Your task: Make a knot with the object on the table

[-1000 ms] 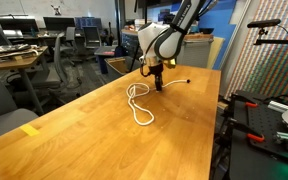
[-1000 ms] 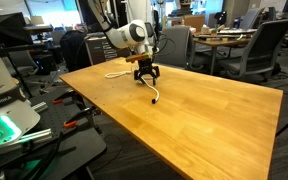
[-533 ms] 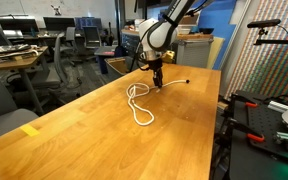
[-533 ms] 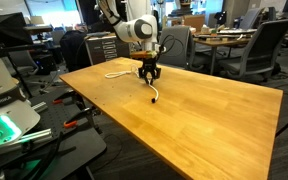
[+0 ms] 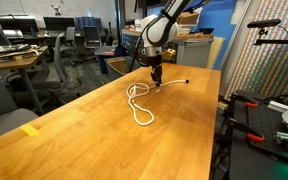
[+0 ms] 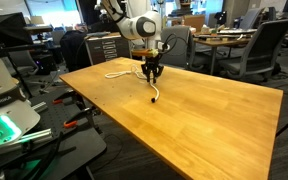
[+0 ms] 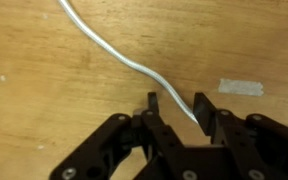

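The cord (image 5: 138,106) lies looped on the table (image 5: 79,135), one stretch (image 7: 134,62) passing between the partly open jaws of the gripper (image 7: 177,106), beside one jaw, visibly unclamped.
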`<state>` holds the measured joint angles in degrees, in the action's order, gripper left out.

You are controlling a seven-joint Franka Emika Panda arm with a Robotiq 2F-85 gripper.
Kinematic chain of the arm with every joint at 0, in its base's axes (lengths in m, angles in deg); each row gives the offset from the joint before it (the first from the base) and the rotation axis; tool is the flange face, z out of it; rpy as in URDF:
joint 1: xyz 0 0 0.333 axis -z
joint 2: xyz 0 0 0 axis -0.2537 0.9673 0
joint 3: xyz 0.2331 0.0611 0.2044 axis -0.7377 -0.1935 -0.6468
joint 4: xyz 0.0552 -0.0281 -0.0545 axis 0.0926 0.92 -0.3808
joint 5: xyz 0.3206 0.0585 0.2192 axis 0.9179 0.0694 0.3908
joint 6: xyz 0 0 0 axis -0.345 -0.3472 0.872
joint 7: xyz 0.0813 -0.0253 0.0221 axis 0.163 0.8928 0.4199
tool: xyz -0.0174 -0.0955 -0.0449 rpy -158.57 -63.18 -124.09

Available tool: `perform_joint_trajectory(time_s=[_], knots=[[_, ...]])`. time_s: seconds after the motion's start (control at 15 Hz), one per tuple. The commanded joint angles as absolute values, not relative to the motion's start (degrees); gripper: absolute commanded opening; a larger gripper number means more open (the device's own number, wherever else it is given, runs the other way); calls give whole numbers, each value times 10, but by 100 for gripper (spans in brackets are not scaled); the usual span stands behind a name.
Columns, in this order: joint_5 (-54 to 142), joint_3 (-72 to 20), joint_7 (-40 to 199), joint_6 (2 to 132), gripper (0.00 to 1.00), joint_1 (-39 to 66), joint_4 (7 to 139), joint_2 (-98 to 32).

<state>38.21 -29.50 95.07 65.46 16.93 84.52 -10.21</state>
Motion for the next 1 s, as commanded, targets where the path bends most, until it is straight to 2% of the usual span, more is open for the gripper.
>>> perform_joint_trajectory(time_s=[0.0,0.2,0.27,0.33,0.4,0.47,0.93], knots=[[383,-272,944,712,27,191,892,-182],[403,-270,963,740,5,223,904,-225],[404,-279,996,737,5,235,905,-232],[389,-279,1019,749,38,236,910,-237],[365,-273,1033,756,33,229,916,-240],[345,-270,1047,761,33,222,924,-244],[331,-328,1199,827,84,238,966,-240]])
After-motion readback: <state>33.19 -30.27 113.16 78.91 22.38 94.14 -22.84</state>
